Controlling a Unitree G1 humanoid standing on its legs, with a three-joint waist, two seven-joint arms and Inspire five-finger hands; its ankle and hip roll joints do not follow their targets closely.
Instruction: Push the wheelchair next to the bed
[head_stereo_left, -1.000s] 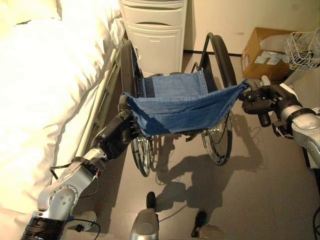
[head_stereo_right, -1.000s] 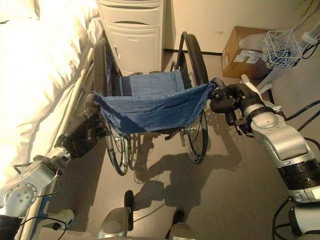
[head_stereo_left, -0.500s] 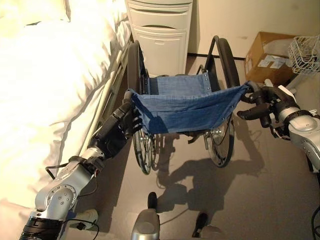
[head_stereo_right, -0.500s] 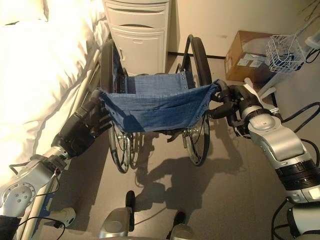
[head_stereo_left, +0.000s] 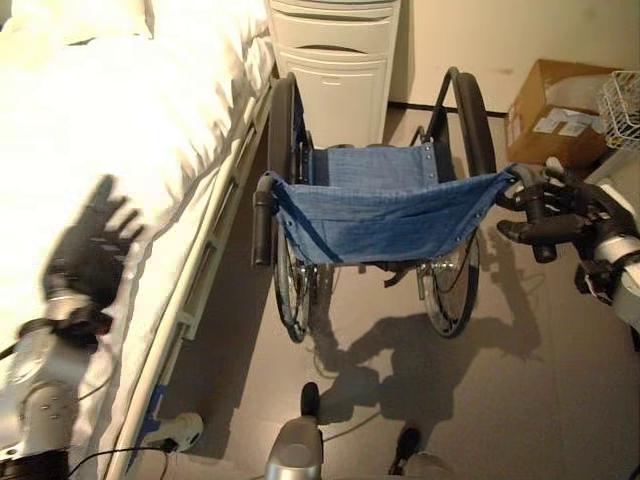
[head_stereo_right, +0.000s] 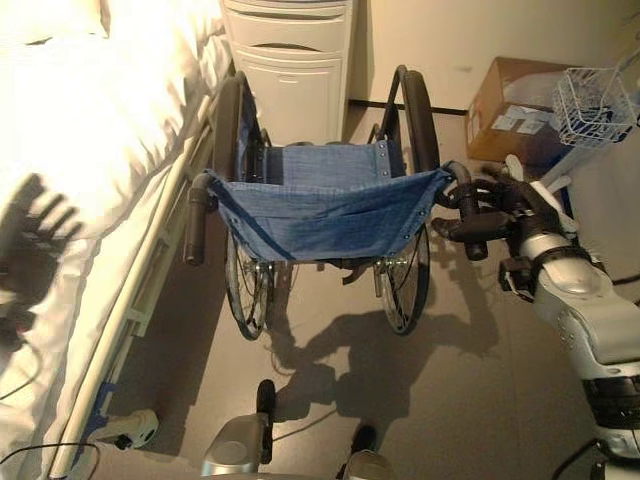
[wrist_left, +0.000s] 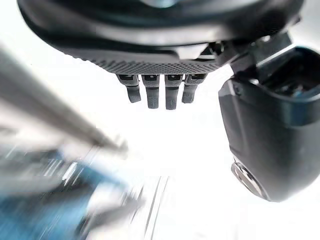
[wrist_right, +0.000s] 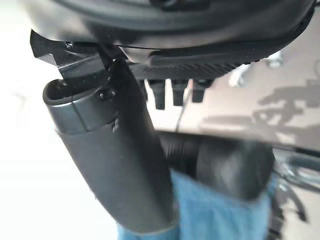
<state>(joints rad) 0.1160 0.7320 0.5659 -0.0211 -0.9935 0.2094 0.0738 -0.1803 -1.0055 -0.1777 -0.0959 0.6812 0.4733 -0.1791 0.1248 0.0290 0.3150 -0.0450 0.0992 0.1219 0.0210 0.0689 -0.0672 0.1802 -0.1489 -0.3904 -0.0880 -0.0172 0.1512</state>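
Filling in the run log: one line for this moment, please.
blue-seated wheelchair: parked beside white bed | left hand: open, over the bed | right hand: open, by right push handle

Wheelchair (head_stereo_left: 380, 210) tight between bed (head_stereo_left: 120, 150), cabinet (head_stereo_left: 335, 60)

Head eyes look down; wrist cameras close.

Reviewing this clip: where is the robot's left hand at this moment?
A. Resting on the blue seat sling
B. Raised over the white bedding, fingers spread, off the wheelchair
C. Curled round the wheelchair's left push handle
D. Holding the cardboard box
B. The left hand hangs open over the bed, apart from the wheelchair, whose left push handle stands bare; the right hand is open at the right handle.
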